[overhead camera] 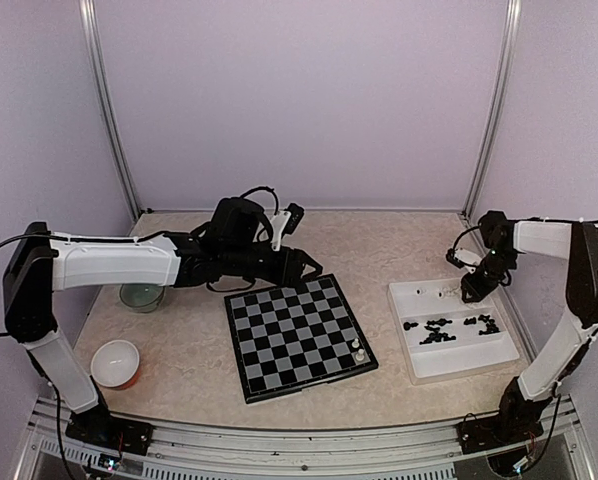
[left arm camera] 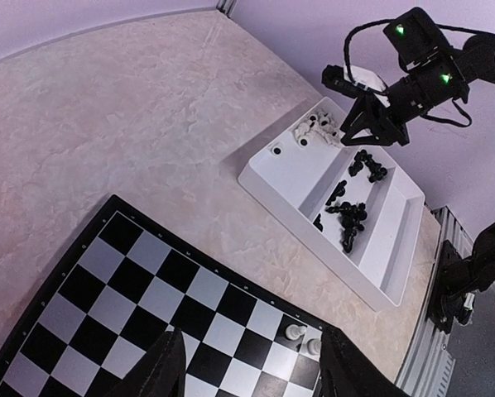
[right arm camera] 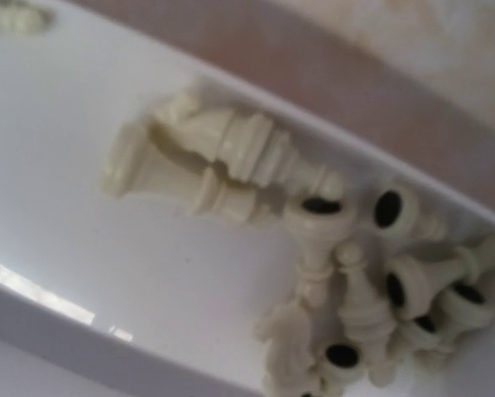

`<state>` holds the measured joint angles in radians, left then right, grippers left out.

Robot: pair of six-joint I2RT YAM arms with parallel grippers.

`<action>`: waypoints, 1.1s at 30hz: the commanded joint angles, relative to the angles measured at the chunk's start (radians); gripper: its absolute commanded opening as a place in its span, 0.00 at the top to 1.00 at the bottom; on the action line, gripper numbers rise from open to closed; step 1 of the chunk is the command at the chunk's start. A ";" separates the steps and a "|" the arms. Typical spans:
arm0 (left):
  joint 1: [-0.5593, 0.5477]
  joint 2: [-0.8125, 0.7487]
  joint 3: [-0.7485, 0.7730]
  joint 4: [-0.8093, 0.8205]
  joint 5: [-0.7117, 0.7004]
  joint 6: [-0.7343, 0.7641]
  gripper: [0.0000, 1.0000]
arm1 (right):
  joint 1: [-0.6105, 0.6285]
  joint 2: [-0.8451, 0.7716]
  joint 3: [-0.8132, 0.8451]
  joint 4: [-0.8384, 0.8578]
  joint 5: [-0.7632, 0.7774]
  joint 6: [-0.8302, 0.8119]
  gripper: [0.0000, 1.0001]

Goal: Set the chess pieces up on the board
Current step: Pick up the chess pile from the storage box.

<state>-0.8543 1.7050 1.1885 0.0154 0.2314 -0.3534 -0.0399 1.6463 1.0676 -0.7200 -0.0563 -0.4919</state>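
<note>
The left arm reaches from its base at the near left, up and then across to the right. The left gripper (overhead camera: 301, 268) hangs over the far edge of the board (overhead camera: 289, 345). In its wrist view its dark fingers (left arm camera: 160, 372) stand apart with checked squares and two cream pieces showing between them, grasping nothing.

The right arm rises at the near right and bends back toward the left. The right gripper (overhead camera: 472, 290) points down into the far end of the white tray (overhead camera: 459, 360). Its fingers are partly open, though its wrist view shows only a close heap of cream chess pieces (right arm camera: 347, 281) lying on their sides against the tray wall.

Black chess pieces (overhead camera: 439, 330) lie scattered in the tray's middle compartment. Two cream pieces (overhead camera: 358, 350) stand on the board's near right corner, just beside each other.

The board lies in the middle of a beige marbled table (overhead camera: 399, 245), well left of the tray. On the left are a white bowl (overhead camera: 114, 362) and, farther back, a clear glass dish (overhead camera: 141, 296). Pale lilac walls (overhead camera: 299, 100) with metal corner posts (overhead camera: 107, 110) enclose the table.
</note>
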 commanded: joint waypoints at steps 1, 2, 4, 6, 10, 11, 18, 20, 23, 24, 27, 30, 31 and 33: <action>-0.008 0.013 0.039 0.000 0.012 0.019 0.44 | -0.007 0.033 -0.022 0.035 0.048 0.022 0.74; -0.008 0.013 0.039 -0.001 0.009 0.019 0.44 | -0.008 0.038 -0.025 0.040 0.059 0.022 0.75; -0.008 0.012 0.037 -0.002 0.008 0.020 0.44 | -0.011 0.049 -0.030 0.047 0.079 0.025 0.76; -0.008 0.013 0.037 0.000 0.006 0.019 0.44 | -0.016 0.068 -0.030 0.050 0.086 0.029 0.77; -0.009 0.017 0.039 0.004 0.008 0.019 0.44 | -0.018 0.101 -0.029 0.064 0.099 0.029 0.78; -0.010 0.019 0.040 0.004 0.008 0.019 0.44 | -0.018 0.109 -0.030 0.069 0.103 0.029 0.78; -0.013 0.025 0.046 0.007 0.011 0.017 0.44 | -0.020 0.163 -0.021 0.084 0.087 0.024 0.76; -0.014 0.029 0.049 0.005 0.013 0.019 0.44 | -0.020 0.173 -0.019 0.069 0.065 0.023 0.79; -0.013 0.031 0.056 0.004 0.013 0.021 0.44 | -0.020 0.157 -0.016 0.049 0.005 0.022 0.85; -0.013 0.033 0.058 0.006 0.014 0.021 0.44 | -0.020 0.144 -0.012 0.041 -0.021 0.021 0.86; -0.015 0.045 0.071 0.017 0.015 0.014 0.44 | -0.020 0.103 0.012 0.001 -0.118 0.024 0.89; -0.021 0.070 0.097 0.025 0.017 0.008 0.44 | -0.020 0.057 0.039 -0.035 -0.225 0.021 0.90; -0.024 0.077 0.106 0.031 0.017 0.005 0.44 | -0.020 0.033 0.046 -0.043 -0.258 0.017 0.91; -0.028 0.098 0.125 0.044 0.019 -0.012 0.44 | -0.020 -0.002 0.046 -0.049 -0.333 0.003 0.91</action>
<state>-0.8665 1.7634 1.2629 0.0212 0.2340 -0.3519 -0.0509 1.7409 1.0763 -0.7136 -0.1951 -0.4747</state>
